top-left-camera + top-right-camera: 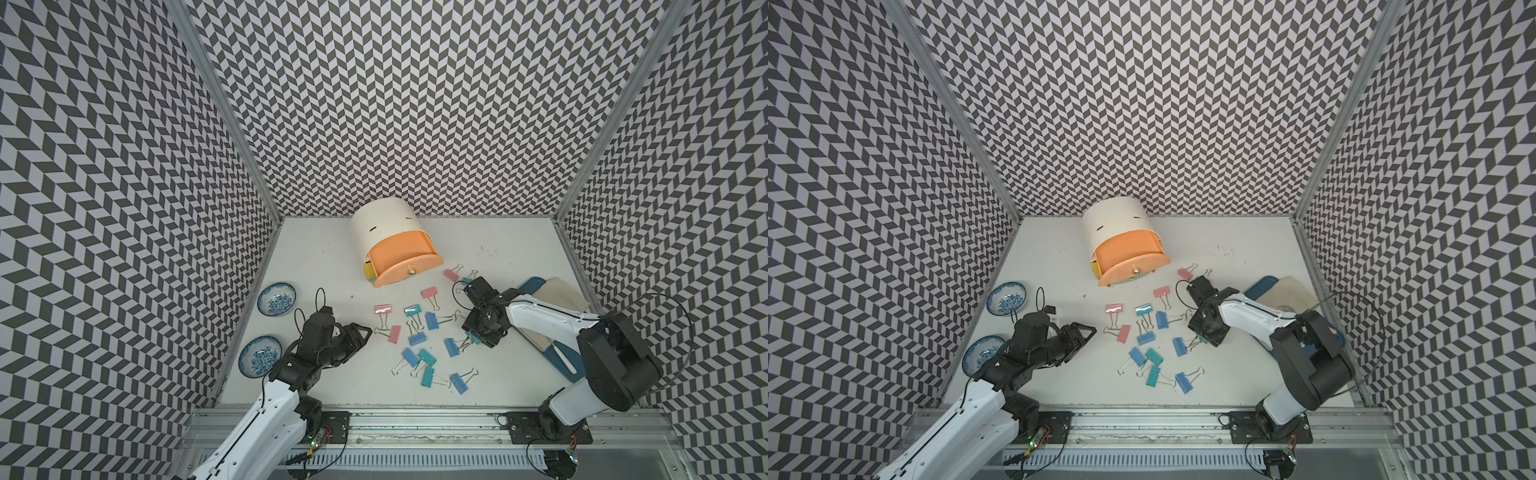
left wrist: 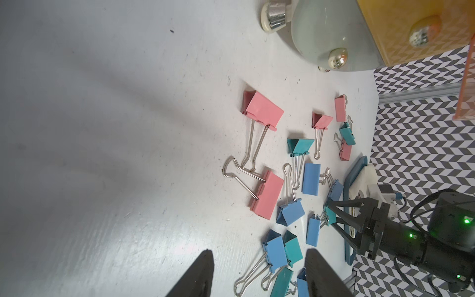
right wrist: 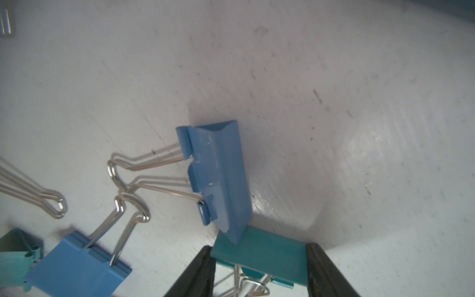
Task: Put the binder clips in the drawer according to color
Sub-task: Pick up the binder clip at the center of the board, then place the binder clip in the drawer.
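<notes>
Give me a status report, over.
Left pincer open, empty. Right pincer closing on teal clip, on the table. Blue clip touching it. Orange drawer open.

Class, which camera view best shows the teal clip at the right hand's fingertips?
The right wrist view: the teal clip spans the gap between the fingers of the right hand, close and sharp. Both top views show only a teal sliver under the hand; the left wrist view shows it small and distant.
</notes>
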Controlling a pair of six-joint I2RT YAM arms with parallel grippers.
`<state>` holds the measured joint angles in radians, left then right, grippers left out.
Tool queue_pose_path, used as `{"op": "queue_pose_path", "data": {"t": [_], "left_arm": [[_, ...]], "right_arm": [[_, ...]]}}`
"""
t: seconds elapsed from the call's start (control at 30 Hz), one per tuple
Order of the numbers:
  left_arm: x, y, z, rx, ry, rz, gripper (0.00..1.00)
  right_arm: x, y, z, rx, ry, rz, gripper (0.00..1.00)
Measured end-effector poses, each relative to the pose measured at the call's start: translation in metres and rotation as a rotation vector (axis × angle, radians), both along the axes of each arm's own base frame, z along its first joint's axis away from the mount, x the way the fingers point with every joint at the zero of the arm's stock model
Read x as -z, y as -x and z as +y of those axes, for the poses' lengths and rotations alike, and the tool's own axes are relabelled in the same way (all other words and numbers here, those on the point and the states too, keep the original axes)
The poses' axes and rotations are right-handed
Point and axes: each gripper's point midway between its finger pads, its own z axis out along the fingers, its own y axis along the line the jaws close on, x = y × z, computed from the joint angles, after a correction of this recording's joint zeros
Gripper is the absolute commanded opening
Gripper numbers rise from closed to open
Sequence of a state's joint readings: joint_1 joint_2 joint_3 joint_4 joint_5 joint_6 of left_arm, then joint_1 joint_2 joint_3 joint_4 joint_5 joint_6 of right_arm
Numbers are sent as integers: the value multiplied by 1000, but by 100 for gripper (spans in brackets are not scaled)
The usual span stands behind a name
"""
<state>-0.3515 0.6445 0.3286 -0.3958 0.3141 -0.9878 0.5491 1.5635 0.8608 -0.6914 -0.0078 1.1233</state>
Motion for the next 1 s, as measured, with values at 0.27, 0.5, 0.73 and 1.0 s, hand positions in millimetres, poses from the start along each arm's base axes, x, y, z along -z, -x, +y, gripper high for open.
{"op": "queue_pose_path", "data": {"t": [0.27, 0.5, 0.73, 1.0], "left_arm": [[-4, 1, 0, 2, 8, -15, 61], [-4, 1, 1, -1, 8, -14, 61], [-18, -5, -1, -2, 13, -33, 61], [-39, -13, -2, -12, 19, -70, 61]], "right_arm": [[-2, 8, 1, -20, -14, -11, 41], [-22, 6, 3, -40, -43, -76, 40], [-47, 0, -5, -67, -14, -156, 40], [-93, -17, -9, -99, 11, -283, 40]]}}
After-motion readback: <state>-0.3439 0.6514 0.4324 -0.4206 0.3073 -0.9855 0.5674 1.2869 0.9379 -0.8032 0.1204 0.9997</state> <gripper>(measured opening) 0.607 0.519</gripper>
